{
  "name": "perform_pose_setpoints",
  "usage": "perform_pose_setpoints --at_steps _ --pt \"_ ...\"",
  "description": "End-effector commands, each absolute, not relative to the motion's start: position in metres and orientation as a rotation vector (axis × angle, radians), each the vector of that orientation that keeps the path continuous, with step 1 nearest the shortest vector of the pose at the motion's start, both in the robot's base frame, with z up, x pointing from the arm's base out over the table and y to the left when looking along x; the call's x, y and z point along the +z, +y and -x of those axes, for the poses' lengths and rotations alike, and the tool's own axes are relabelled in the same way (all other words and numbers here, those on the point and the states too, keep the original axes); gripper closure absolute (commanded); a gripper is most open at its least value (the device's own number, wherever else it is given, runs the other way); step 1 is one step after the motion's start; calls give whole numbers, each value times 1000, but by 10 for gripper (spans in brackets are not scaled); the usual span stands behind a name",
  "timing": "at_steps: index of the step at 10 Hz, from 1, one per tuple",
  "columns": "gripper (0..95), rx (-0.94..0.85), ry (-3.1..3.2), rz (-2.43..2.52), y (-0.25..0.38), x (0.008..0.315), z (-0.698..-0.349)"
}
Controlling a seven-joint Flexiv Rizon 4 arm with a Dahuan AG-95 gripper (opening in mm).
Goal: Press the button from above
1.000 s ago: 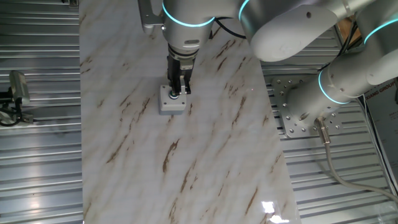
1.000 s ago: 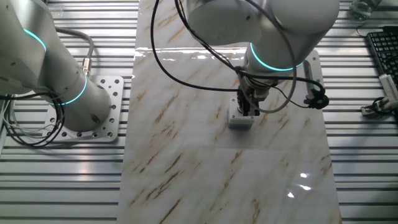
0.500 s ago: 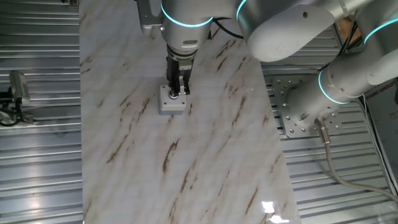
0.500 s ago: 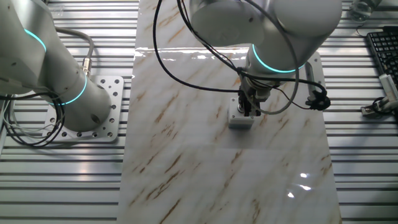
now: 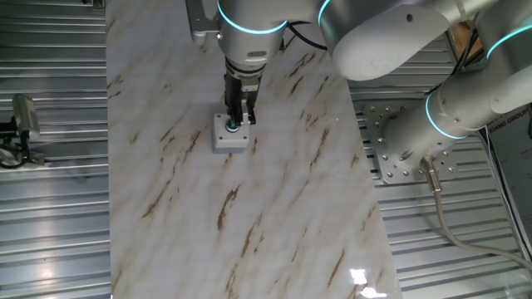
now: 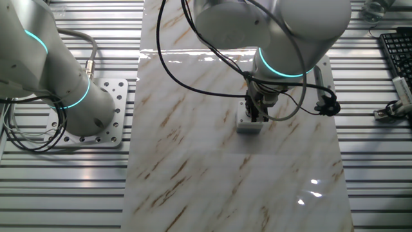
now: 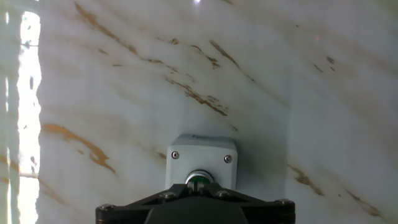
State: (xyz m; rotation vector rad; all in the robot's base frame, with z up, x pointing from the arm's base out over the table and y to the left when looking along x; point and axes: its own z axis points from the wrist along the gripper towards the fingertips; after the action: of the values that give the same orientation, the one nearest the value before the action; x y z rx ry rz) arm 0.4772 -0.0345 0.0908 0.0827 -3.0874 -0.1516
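Note:
The button [image 7: 198, 180] is a small green disc in the top of a light grey square box [image 7: 200, 152] on the marble tabletop [image 7: 112, 81]. In the hand view my gripper [image 7: 198, 188] sits directly over the button, and its two dark fingertips meet with no gap, covering the button's near half. In one fixed view the gripper [image 5: 238, 122] points straight down onto the box [image 5: 226, 142], with a bit of green button [image 5: 230, 127] showing beside the tips. In the other fixed view the gripper [image 6: 257, 117] hides the button on the box [image 6: 248, 127]. Contact with the button cannot be told.
The marble slab [image 5: 274, 208] lies on ribbed metal decking [image 5: 50, 216]. My arm's base stands on a bolted plate [image 5: 399, 154] beside the slab and also shows in the other fixed view [image 6: 96, 103]. A keyboard [image 6: 396, 48] and a clamp [image 5: 21, 124] lie off the slab.
The gripper is at the same place and height over the box. The box has not moved.

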Motion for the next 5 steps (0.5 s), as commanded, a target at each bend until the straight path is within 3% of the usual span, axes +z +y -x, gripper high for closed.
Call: perform_pose_setpoints --at_steps 1,2,4,5 --pt "950 -315 -3081 -3 -36 78 -475" --pt "950 -333 -3098 15 -35 77 -475" --pt "950 -37 -3078 -78 -28 69 -474" --pt "950 -39 -3084 -80 -27 68 -473"
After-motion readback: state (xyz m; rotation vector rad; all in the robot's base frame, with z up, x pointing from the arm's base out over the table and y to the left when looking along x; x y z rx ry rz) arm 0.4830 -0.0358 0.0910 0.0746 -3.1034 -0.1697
